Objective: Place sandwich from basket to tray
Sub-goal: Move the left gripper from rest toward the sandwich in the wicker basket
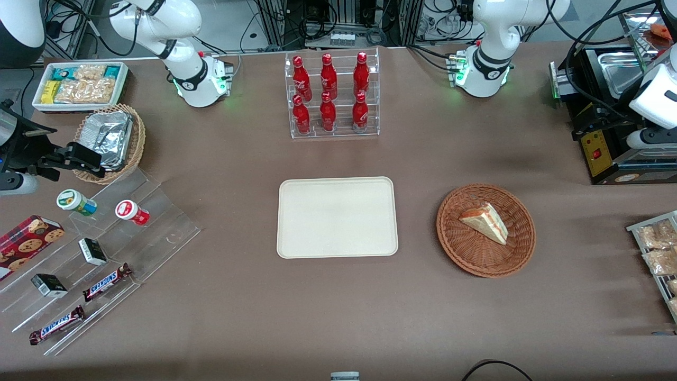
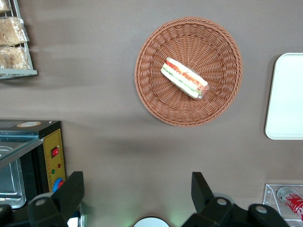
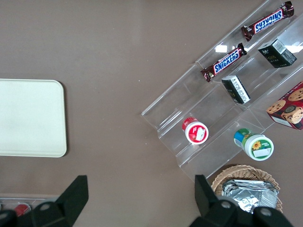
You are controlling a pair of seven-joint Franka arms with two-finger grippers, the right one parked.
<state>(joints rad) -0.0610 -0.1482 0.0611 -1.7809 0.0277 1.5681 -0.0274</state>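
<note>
Sandwich (image 1: 485,223) lies flat in the basket (image 1: 465,248), its long axis slanting across the weave. Above the table, well off the basket toward the oven (image 2: 28,161), the gripper (image 2: 137,189) hangs open and empty. Only the wrist view shows the filling stripes plainly; the tray (image 1: 337,217) beside the basket is probably bare.
</note>
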